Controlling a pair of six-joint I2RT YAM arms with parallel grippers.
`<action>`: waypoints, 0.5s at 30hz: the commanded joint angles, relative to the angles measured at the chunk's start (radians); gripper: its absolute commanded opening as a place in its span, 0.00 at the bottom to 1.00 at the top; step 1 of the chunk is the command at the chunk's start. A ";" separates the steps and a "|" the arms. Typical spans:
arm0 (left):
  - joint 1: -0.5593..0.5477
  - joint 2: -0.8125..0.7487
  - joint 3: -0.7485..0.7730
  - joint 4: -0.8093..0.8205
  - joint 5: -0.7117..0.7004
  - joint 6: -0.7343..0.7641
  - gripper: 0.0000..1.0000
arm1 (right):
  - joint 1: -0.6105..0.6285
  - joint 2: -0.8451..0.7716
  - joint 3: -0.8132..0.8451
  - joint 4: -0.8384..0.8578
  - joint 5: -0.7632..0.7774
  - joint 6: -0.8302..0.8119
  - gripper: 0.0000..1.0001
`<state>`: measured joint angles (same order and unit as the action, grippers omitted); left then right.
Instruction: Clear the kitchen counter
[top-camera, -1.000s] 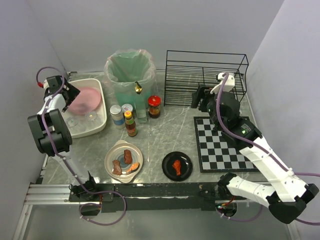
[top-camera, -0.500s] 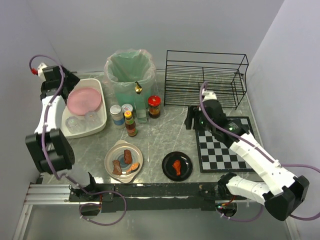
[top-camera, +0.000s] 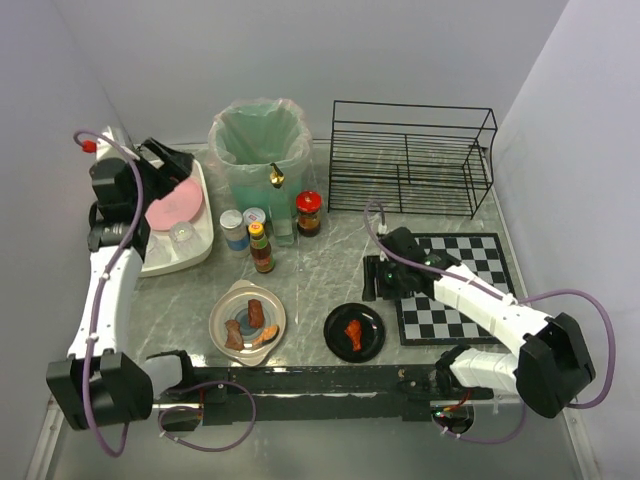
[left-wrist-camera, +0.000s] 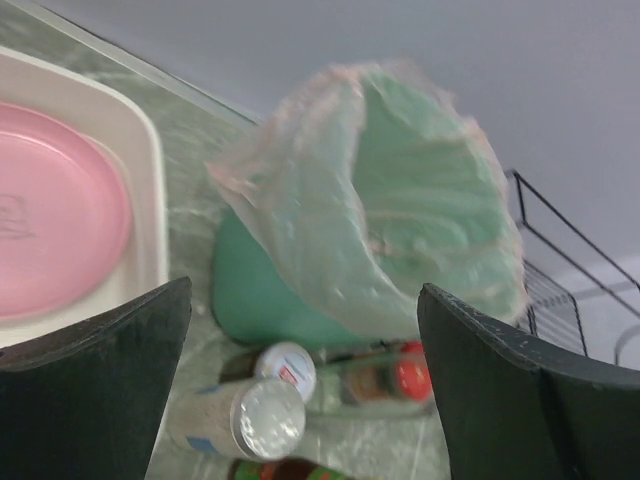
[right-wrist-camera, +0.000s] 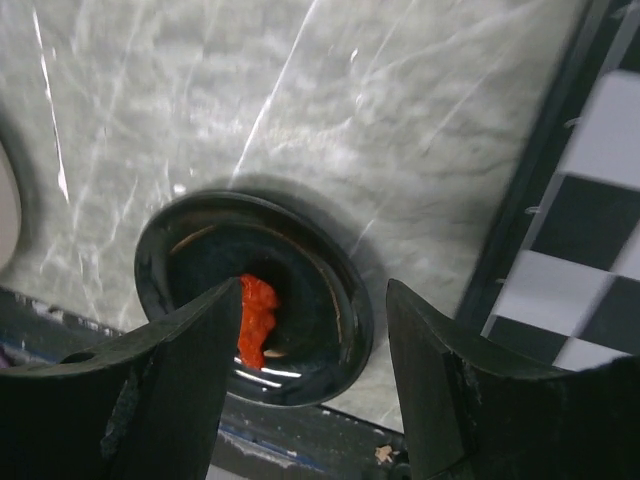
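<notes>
The kitchen counter (top-camera: 330, 265) is grey marble with a metal rail in front. On it sit a black plate (top-camera: 354, 332) holding an orange food piece (top-camera: 353, 331), a beige bowl of sausages (top-camera: 247, 320), and several jars and bottles (top-camera: 262, 250). My right gripper (top-camera: 372, 285) hovers open just behind the plate. In the right wrist view the black plate (right-wrist-camera: 310, 280) and orange food piece (right-wrist-camera: 258, 320) lie between the fingers (right-wrist-camera: 150, 390), untouched. My left gripper (top-camera: 172, 165) hangs open over the far end of the white tub (top-camera: 198, 235), holding nothing.
A green bin with a plastic liner (top-camera: 258, 145) stands at the back, a wire rack (top-camera: 410, 155) to its right. A checkered mat (top-camera: 450, 285) lies under my right arm. A pink plate (top-camera: 172, 208) and clear cups rest in the tub. The left wrist view shows the bin (left-wrist-camera: 400, 200) and jars (left-wrist-camera: 260, 420).
My right arm came from the rack forward and left, down to the mat's left edge by the black plate, its jaws slightly narrower. My left gripper swung right over the tub.
</notes>
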<state>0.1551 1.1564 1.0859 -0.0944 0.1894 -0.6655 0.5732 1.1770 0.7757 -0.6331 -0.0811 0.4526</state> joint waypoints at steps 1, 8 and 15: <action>-0.014 -0.078 -0.072 0.055 0.114 0.021 0.99 | -0.004 -0.031 -0.091 0.128 -0.153 0.017 0.67; -0.014 -0.141 -0.139 0.032 0.154 0.063 0.99 | -0.001 -0.056 -0.132 0.387 -0.276 0.040 0.66; -0.012 -0.152 -0.169 0.030 0.163 0.066 0.99 | 0.079 0.136 0.051 0.420 -0.272 0.006 0.66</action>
<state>0.1402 1.0290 0.9215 -0.0895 0.3202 -0.6189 0.5995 1.2255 0.7219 -0.3202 -0.3126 0.4740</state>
